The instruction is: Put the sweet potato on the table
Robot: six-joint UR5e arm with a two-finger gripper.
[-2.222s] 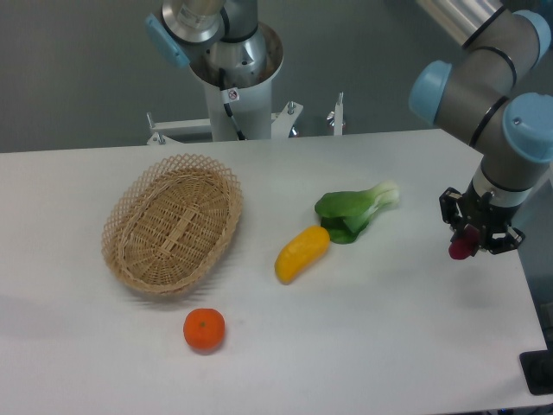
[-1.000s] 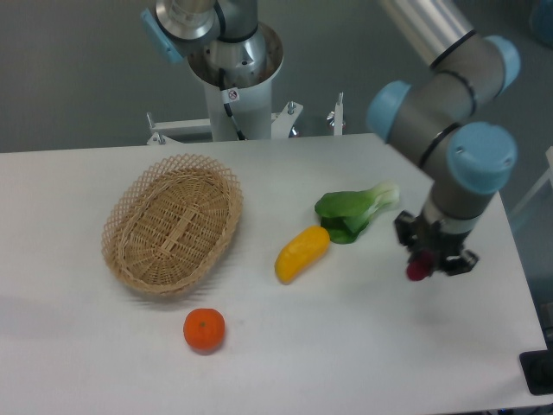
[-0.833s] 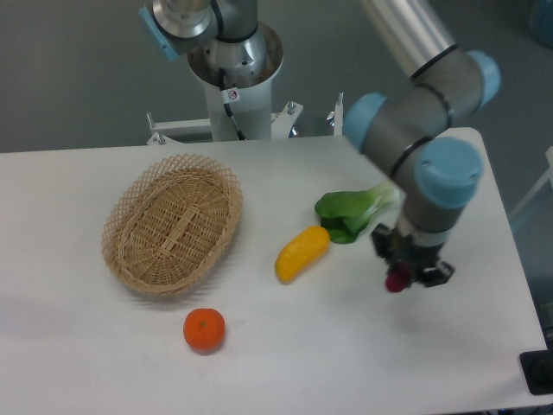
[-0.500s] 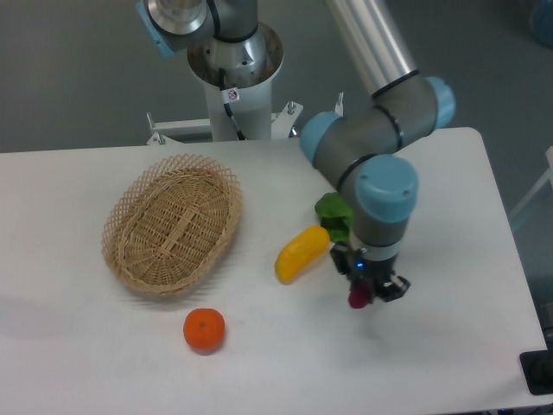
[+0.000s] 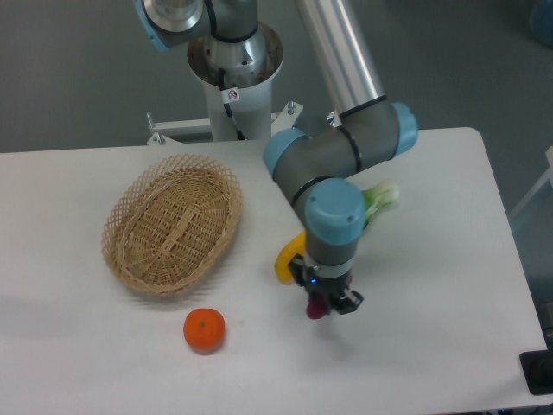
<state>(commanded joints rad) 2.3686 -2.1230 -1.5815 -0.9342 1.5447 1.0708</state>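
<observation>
Sweet potato carried low over the desk.

Gripper pointing down, jaws closed on the dark magenta tuber, only its lower end showing beneath. Held just right of the yellow vegetable, right of the tangerine; wicker basket farther left, greens partly hidden behind the arm.

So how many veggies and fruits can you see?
4: tangerine front left, yellow vegetable and bok choy partly behind the arm, sweet potato in the end effector.
</observation>
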